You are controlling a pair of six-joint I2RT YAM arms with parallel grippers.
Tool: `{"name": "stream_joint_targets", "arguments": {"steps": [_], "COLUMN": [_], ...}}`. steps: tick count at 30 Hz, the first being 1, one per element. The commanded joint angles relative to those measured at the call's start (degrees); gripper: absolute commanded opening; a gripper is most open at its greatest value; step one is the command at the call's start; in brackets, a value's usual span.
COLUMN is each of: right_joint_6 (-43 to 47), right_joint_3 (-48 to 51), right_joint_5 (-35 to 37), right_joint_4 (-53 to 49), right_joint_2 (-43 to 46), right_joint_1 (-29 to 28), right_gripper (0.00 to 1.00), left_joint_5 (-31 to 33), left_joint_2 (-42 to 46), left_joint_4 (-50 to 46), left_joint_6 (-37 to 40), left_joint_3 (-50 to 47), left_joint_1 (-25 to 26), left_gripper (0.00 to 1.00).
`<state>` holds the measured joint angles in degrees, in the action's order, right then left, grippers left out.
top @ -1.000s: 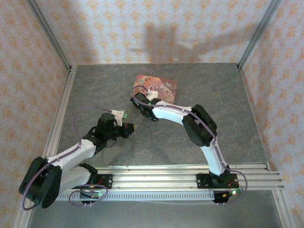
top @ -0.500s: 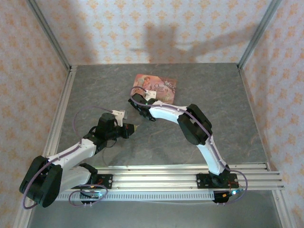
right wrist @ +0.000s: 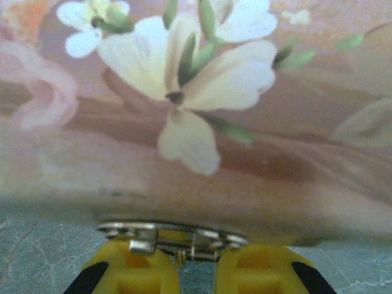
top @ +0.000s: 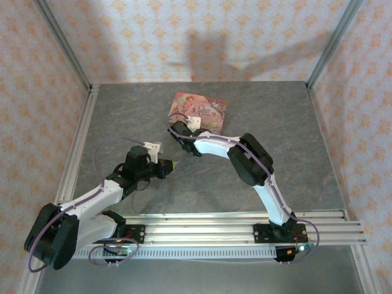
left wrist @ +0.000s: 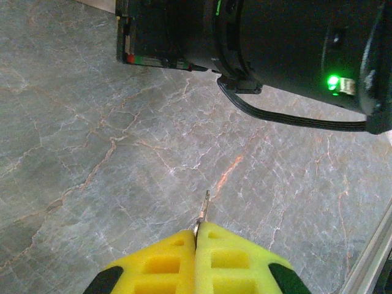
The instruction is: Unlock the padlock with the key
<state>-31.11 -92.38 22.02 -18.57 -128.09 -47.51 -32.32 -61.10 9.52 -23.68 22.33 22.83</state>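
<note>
Right elbow (top: 248, 162) further left; right end effector (right wrist: 196, 260) grip unclear, left end effector (left wrist: 196, 237) tight on key (left wrist: 205, 208)

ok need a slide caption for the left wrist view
Left gripper pinching the key over the grey marbled table, with the right arm just ahead.

The top camera, above and behind the arm bases, looks down and forward over the whole table (top: 294, 135) and takes in both arms. The left wrist camera rides low over the table, facing past the left gripper (left wrist: 196, 231) toward the right arm (left wrist: 294, 43), which is close at the top of its frame. The right wrist camera sits hard against the box (right wrist: 196, 122), whose flowered side is blurred, with the right gripper (right wrist: 196, 260) at the bottom edge. The top view shares the table and right arm with the left wrist view, and the box with the right wrist view.
</note>
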Motion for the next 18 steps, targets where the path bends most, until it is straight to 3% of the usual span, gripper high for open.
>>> {"name": "stream_joint_targets", "arguments": {"steps": [1, 10, 18], "right_joint_6": [4.14, 5.78, 3.43], "right_joint_3": [4.60, 17.85, 20.13], "right_joint_5": [-2.93, -24.64, -37.47], "right_joint_4": [4.20, 9.85, 8.20], "right_joint_2": [5.10, 18.23, 22.66], "right_joint_1": [0.94, 3.82, 4.35], "right_gripper": [0.00, 0.00, 0.00], "left_joint_5": [0.69, 0.04, -3.13], "left_joint_2": [2.04, 1.94, -1.10], "left_joint_4": [-1.92, 0.53, 10.14], "left_joint_6": [2.45, 1.26, -3.43], "left_joint_3": [-0.78, -2.00, -4.64], "left_joint_1": [-0.42, -0.51, -0.42], "left_gripper": [0.00, 0.00, 0.00]}}
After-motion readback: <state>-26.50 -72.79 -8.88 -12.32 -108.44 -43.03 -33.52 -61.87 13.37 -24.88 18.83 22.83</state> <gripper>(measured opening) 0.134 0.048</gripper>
